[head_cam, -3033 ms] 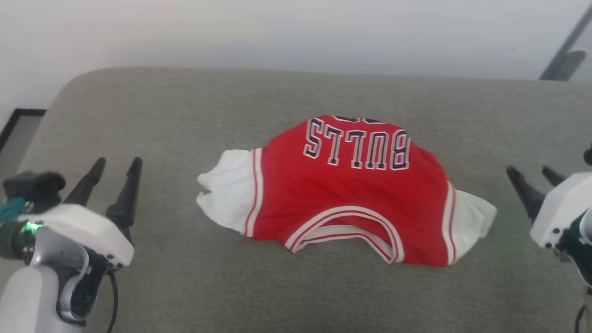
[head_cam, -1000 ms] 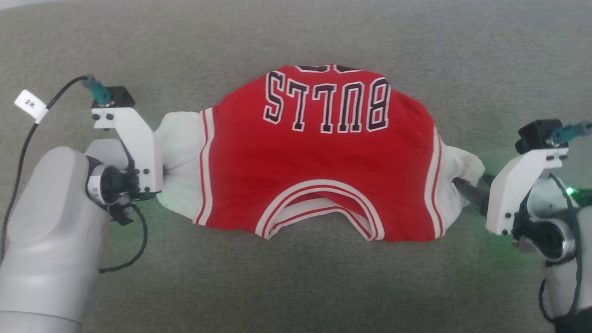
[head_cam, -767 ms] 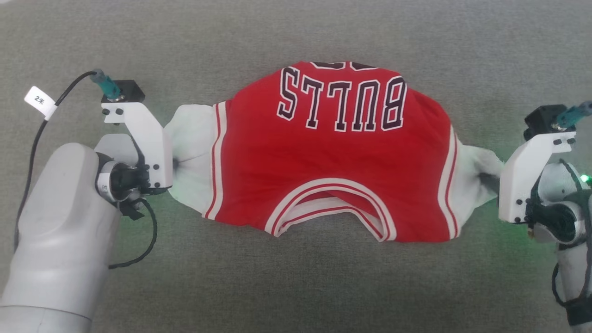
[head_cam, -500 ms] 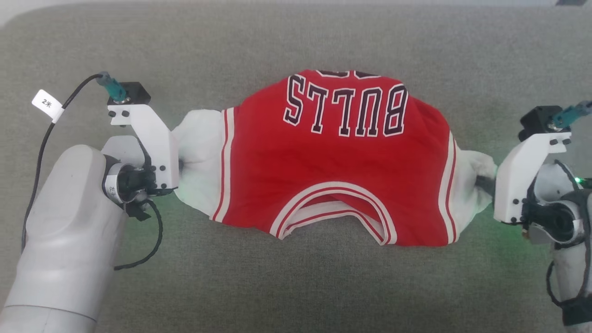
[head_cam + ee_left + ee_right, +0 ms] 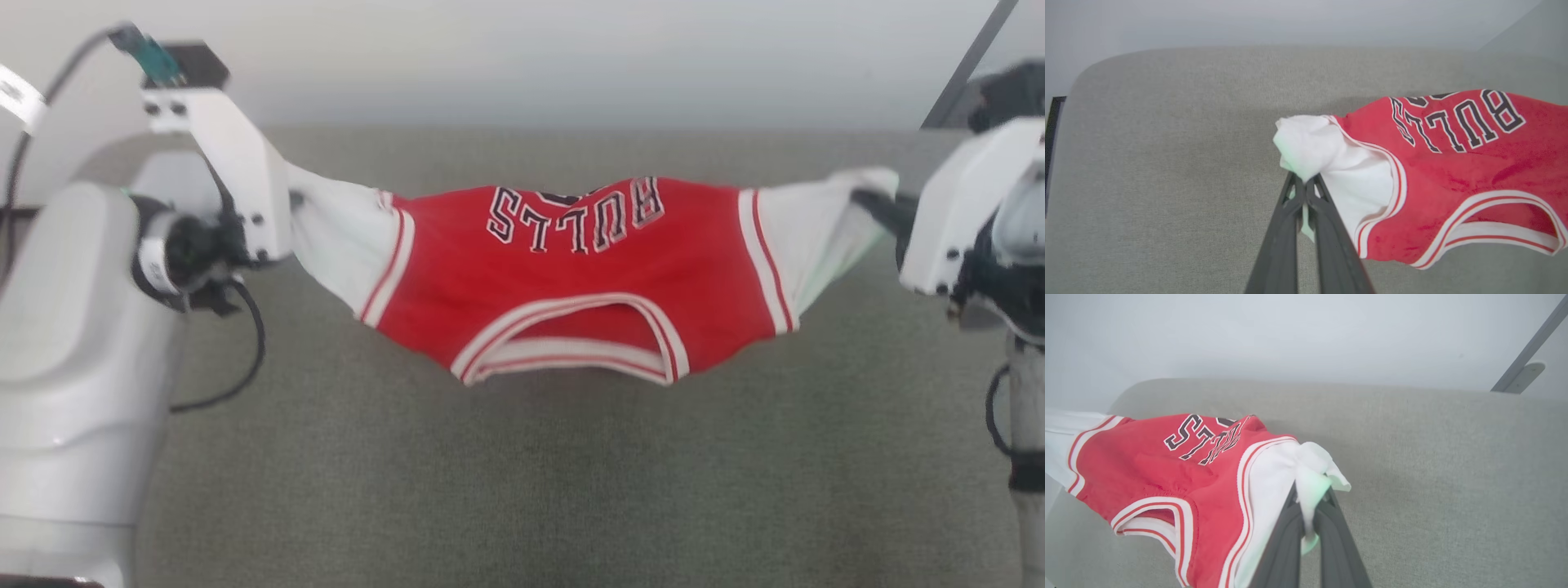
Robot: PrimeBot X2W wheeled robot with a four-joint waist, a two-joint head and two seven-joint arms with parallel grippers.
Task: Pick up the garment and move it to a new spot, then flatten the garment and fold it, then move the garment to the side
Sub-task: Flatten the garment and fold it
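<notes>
Now the garment (image 5: 571, 278), a red jersey shirt with white short sleeves, red-and-white striped trim and dark "BULLS" lettering, hangs over a grey woven-fabric cushion (image 5: 490, 490).
The left gripper (image 5: 1303, 181) is pinched tight on one bunched white sleeve and the right gripper (image 5: 1310, 498) is pinched tight on the other, so the shirt stretches between them. Its red body sags in the middle, neckline on the robot's side, the lettering upside down in the head view. A plain pale wall (image 5: 531, 57) stands behind the cushion.
</notes>
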